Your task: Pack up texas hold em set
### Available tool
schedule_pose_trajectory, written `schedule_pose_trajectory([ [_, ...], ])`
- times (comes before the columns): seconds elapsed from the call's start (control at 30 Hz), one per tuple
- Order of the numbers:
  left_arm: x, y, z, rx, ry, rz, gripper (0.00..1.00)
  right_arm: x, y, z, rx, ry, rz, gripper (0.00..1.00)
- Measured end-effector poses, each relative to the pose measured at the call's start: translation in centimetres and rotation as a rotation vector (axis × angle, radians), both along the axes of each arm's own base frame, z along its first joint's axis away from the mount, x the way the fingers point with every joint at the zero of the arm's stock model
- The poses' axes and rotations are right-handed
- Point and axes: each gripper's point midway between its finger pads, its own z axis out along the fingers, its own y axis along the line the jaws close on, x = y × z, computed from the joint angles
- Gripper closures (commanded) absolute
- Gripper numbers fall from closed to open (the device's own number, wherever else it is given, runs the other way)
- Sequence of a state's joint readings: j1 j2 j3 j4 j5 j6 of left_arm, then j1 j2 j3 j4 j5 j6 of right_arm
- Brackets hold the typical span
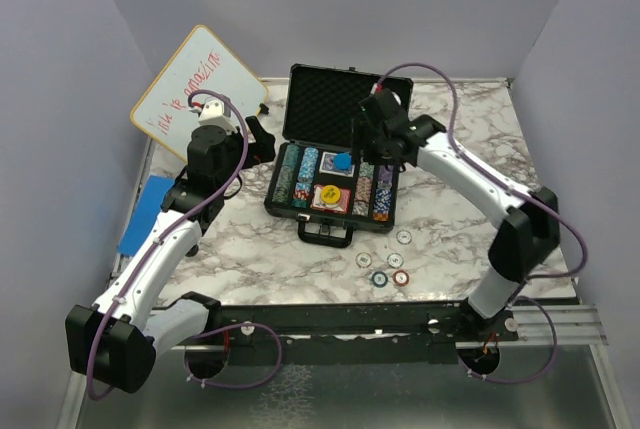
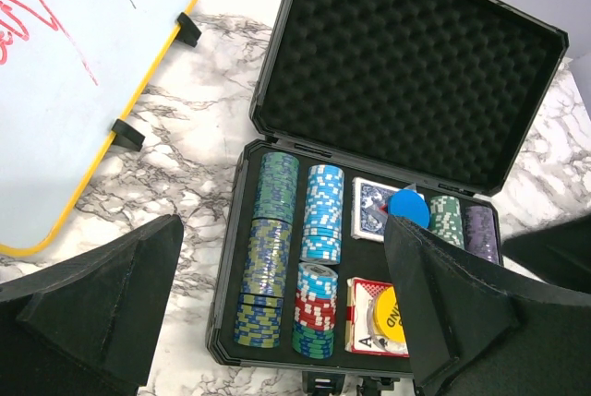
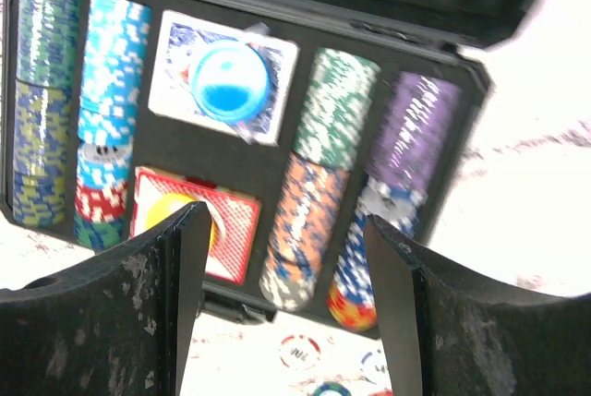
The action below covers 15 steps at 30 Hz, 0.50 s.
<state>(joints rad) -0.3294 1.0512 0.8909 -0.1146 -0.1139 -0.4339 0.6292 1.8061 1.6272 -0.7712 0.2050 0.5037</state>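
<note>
Briefcase (image 1: 325,99) open at mid-table (image 1: 250,249), lid toward far edge. Chip stacks (image 2: 277,258), card decks, blue disc (image 3: 229,82) and yellow disc (image 2: 388,313) inside.

I read "A" on red deck (image 2: 365,336) corner; whiteboard (image 2: 74,73) red scrawl seems to say "life is amazing".

Loose chips (image 1: 381,277) lie between case handle and near edge.

Left gripper (image 2: 284,222) spread wide, empty, beside case. Right gripper (image 3: 286,219) spread, empty, above tray.
</note>
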Motion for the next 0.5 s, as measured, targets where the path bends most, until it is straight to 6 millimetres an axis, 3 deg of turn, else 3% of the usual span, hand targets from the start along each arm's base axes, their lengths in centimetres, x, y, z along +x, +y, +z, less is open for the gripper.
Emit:
schedule_pose_trajectory([
  [0.1,0.0,0.0,0.0,0.000,0.000,0.000,0.01,-2.6,-2.7,2.0,0.007,-0.046,-0.039,0.28],
  [0.2,0.1,0.0,-0.2,0.001,0.005,0.000,0.01,-5.0,-4.7,2.2,0.010,-0.049,-0.072,0.28],
  [0.37,0.5,-0.3,-1.3,-0.002,0.037,0.003,0.01,-9.9,-7.3,-1.6,-0.043,0.054,-0.084,0.29],
  [0.5,0.8,-0.5,-2.1,-0.010,0.064,0.004,0.01,-14.7,-6.7,-4.5,-0.103,0.124,0.020,0.30],
])
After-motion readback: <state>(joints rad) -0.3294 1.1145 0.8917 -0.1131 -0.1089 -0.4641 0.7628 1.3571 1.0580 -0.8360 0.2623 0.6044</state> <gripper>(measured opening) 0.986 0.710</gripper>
